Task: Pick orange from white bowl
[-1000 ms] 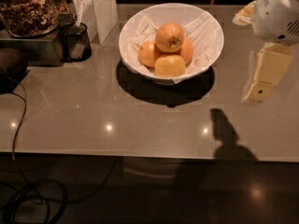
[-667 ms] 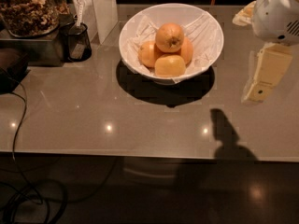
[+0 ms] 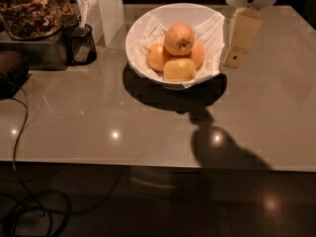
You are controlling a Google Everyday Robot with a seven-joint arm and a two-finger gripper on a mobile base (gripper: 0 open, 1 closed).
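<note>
dim warm light; gripper right of white bowl; dark shadows, glare spots on table

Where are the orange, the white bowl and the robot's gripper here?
orange (image 3: pixel 178 38): camera view, middle of the topmost fruit.
white bowl (image 3: pixel 131 46): camera view, its left rim.
gripper (image 3: pixel 234 57): camera view, lower tip, beside the bowl's right rim.

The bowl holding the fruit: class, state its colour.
The bowl is glossy white, lined with white paper; camera view. The gripper hangs beside its rim.
</note>
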